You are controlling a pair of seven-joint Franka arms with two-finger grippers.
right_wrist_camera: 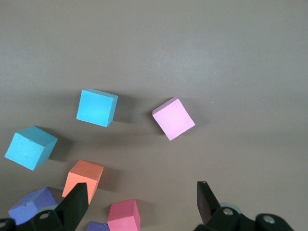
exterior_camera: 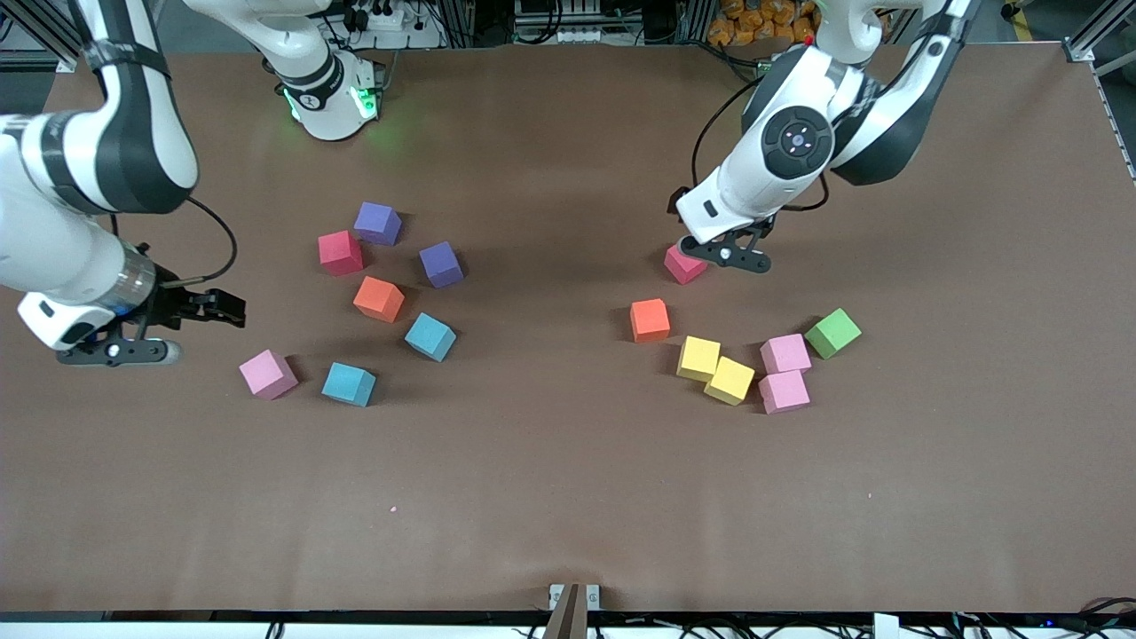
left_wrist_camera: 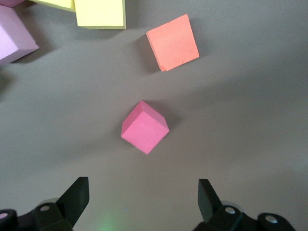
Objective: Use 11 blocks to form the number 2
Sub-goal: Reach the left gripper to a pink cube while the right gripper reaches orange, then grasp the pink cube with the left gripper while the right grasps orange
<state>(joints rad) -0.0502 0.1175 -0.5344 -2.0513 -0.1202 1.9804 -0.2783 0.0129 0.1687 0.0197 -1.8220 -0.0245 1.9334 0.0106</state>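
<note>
Left gripper (exterior_camera: 735, 256) high over a crimson cube (exterior_camera: 682, 264) in the upper middle of the frame, toward the left arm's end of the surface (exterior_camera: 568, 497); in the left wrist view, jaws of this gripper (left_wrist_camera: 142, 185) spread wide and pinching nothing, the same cube (left_wrist_camera: 144, 127) lying bare between them and apart from both. Lower in the frame than that cube: an orange block (exterior_camera: 650, 319), then two yellow blocks (exterior_camera: 698, 358) (exterior_camera: 729, 380) touching at a corner, two pink blocks (exterior_camera: 785, 353) (exterior_camera: 784, 391) pressed side by side, and a green block (exterior_camera: 832, 333) just beside the upper pink one. Right gripper (exterior_camera: 120, 353) moving over bare surface at the right arm's edge of the frame, jaws spread and empty, as in the right wrist view (right_wrist_camera: 142, 190). Near it, a lone pink block (exterior_camera: 267, 374) and a light blue block (exterior_camera: 349, 383), close but apart. Higher in the frame, a loose scatter: second light blue block (exterior_camera: 430, 336), second orange block (exterior_camera: 380, 298), an indigo cube (exterior_camera: 441, 264), a second crimson cube (exterior_camera: 341, 252) and a purple block (exterior_camera: 377, 222) nearly touching it. No figure formed; both groups well apart across the frame's middle.
</note>
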